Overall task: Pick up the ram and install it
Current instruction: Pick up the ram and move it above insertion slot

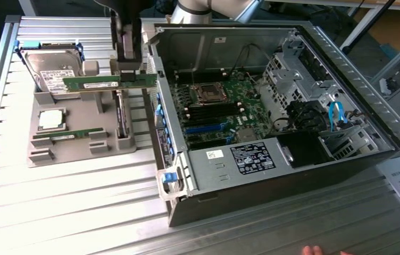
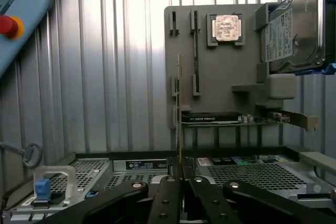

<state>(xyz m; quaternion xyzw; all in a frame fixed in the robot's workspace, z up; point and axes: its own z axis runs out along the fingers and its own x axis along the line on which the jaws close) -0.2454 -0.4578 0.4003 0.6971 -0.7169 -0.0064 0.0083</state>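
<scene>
Gripper [image 1: 132,76] pinched narrow on ram [image 1: 93,84] top edge, stick level above tray [image 1: 79,114], contact edge likely kept free for slot

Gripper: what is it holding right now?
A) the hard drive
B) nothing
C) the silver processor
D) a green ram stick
D: the gripper is shut on the ram, a slim green stick held above the grey tray just outside the case, while the hard drive and the processor sit on the tray.
</scene>
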